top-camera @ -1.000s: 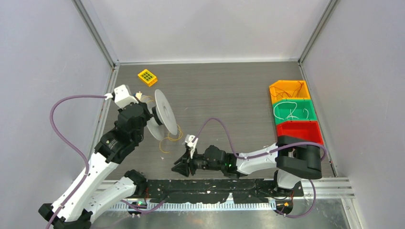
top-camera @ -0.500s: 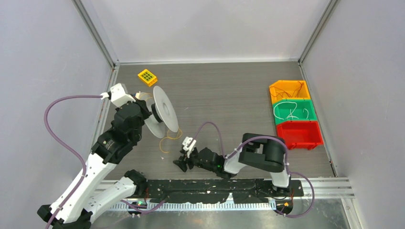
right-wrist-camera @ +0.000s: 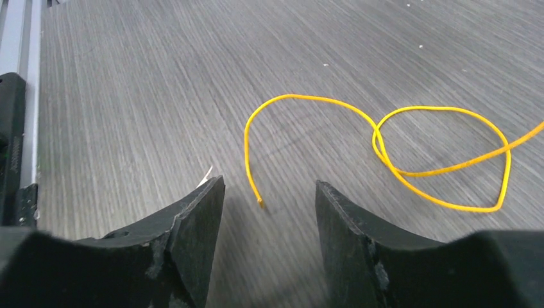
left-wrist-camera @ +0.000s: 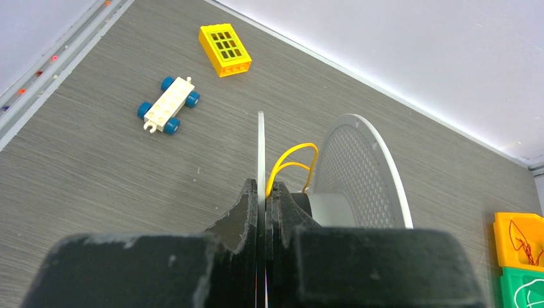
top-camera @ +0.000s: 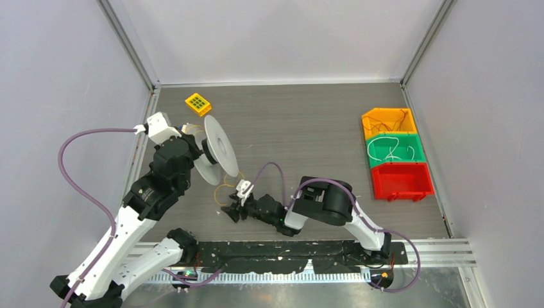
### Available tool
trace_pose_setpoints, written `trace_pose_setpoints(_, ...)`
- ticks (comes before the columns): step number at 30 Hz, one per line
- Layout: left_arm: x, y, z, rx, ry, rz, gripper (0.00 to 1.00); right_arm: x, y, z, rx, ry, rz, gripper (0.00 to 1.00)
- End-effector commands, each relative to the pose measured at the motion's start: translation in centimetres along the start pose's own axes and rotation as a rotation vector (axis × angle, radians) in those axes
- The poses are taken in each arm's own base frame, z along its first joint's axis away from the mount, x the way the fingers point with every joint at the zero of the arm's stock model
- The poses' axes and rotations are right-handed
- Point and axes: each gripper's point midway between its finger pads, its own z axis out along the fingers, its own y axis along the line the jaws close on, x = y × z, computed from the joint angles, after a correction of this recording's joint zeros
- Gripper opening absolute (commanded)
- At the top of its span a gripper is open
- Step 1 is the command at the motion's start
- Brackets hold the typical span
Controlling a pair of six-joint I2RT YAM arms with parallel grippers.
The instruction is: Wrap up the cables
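Observation:
A thin yellow-orange cable (top-camera: 224, 189) lies in loops on the table and runs up to a grey spool (top-camera: 217, 154). My left gripper (top-camera: 204, 151) is shut on the spool's near flange (left-wrist-camera: 260, 147) and holds the spool off the table; in the left wrist view a cable loop (left-wrist-camera: 292, 163) rises beside the hub (left-wrist-camera: 330, 208). My right gripper (top-camera: 232, 212) is open and low over the table. In the right wrist view the cable's free end (right-wrist-camera: 259, 202) lies between my open fingers (right-wrist-camera: 199, 212), touching neither, with its loops (right-wrist-camera: 442, 160) beyond.
A yellow grid block (top-camera: 198, 104) and a white toy car with blue wheels (left-wrist-camera: 168, 113) lie at the back left. Orange (top-camera: 387, 120), green (top-camera: 393, 149) and red (top-camera: 402, 180) bins stand along the right edge, the first two holding wires. Walls enclose the table.
My right gripper has moved down toward the cable's loose end. The left arm has held the spool almost still.

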Motion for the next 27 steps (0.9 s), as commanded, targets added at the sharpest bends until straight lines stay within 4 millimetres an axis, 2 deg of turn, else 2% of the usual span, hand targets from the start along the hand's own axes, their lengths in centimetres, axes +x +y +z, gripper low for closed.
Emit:
trace_pose_setpoints(1, -3.7, -1.1, 0.0, 0.012, -0.113, -0.12, 0.0, -1.5, 0.7, 1.3, -0.049, -0.073, -0.013, 0.56)
trace_pose_setpoints(2, -3.7, -1.1, 0.0, 0.01, -0.113, -0.119, 0.0, -1.3, 0.9, 1.3, -0.064, -0.073, -0.014, 0.45)
trace_pose_setpoints(3, -3.6, -1.2, 0.1, 0.012, -0.112, -0.119, 0.0, -1.4, 1.0, 1.0, -0.073, -0.086, -0.012, 0.27)
trace_pose_setpoints(4, -3.7, -1.2, 0.2, 0.012, -0.113, -0.119, 0.0, -2.2, 1.4, 0.7, -0.092, -0.121, -0.008, 0.18)
trace_pose_setpoints(5, -3.6, -1.2, 0.2, 0.012, -0.113, -0.119, 0.0, -1.7, 1.3, -0.2, -0.097, -0.113, -0.001, 0.09)
trace_pose_setpoints(6, -3.6, -1.2, 0.3, 0.01, -0.113, -0.117, 0.0, -3.0, 1.8, -0.8, -0.121, -0.157, 0.01, 0.07)
trace_pose_setpoints(7, -3.7, -1.2, 0.4, 0.007, -0.117, -0.116, 0.0, -2.2, 2.0, -2.2, -0.142, -0.13, 0.026, 0.06)
trace_pose_setpoints(8, -3.8, -1.0, 0.5, -0.001, -0.123, -0.111, 0.0, -4.0, 2.7, -3.0, -0.173, -0.168, 0.05, 0.06)
trace_pose_setpoints(11, -4.3, -0.6, 1.0, -0.031, -0.147, -0.09, 0.0, -6.3, 3.4, -7.7, -0.19, -0.173, 0.084, 0.05)
trace_pose_setpoints(15, -5.7, 0.6, 2.0, -0.118, -0.195, -0.046, 0.0, -8.9, 3.2, -12.7, -0.149, -0.204, 0.109, 0.06)
trace_pose_setpoints(16, -6.1, 0.9, 2.2, -0.139, -0.209, -0.039, 0.0, -9.0, 3.1, -13.4, -0.142, -0.194, 0.116, 0.05)
trace_pose_setpoints(17, -6.4, 1.1, 2.4, -0.152, -0.216, -0.028, 0.0, -10.4, 2.9, -14.8, -0.131, -0.228, 0.127, 0.05)
trace_pose_setpoints(18, -6.7, 1.1, 2.6, -0.162, -0.223, -0.017, 0.0, -10.3, 2.7, -15.4, -0.12, -0.21, 0.129, 0.05)
trace_pose_setpoints(19, -6.9, 1.2, 2.8, -0.172, -0.225, 0.002, 0.0, -12.3, 2.8, -16.7, -0.119, -0.259, 0.14, 0.06)
trace_pose_setpoints(20, -7.1, 1.3, 3.0, -0.186, -0.228, 0.018, 0.0, -11.6, 2.7, -17.0, -0.111, -0.21, 0.124, 0.06)
trace_pose_setpoints(21, -7.2, 1.5, 3.2, -0.198, -0.23, 0.032, 0.0, -12.3, 3.0, -17.6, -0.114, -0.184, 0.095, 0.06)
trace_pose_setpoints(22, -7.3, 1.5, 3.4, -0.206, -0.229, 0.041, 0.0, -15.8, 3.6, -18.1, -0.129, -0.245, 0.092, 0.05)
trace_pose_setpoints(23, -7.2, 1.5, 3.5, -0.208, -0.227, 0.05, 0.0, -14.0, 3.8, -18.2, -0.123, -0.136, 0.039, 0.05)
trace_pose_setpoints(24, -7.1, 1.4, 3.8, -0.206, -0.22, 0.058, 0.0, -17.7, 4.6, -18.8, -0.146, -0.202, 0.04, 0.05)
trace_pose_setpoints(25, -6.8, 1.3, 4.0, -0.2, -0.21, 0.066, 0.0, -17.3, 4.7, -19.1, -0.15, -0.153, 0.001, 0.05)
trace_pose_setpoints(26, -6.5, 1.0, 4.2, -0.188, -0.196, 0.076, 0.0, -20.9, 5.4, -19.9, -0.176, -0.225, 0.003, 0.05)
trace_pose_setpoints(27, -5.9, 0.8, 4.4, -0.176, -0.176, 0.085, 0.0, -21.1, 5.2, -20.3, -0.173, -0.203, -0.022, 0.05)
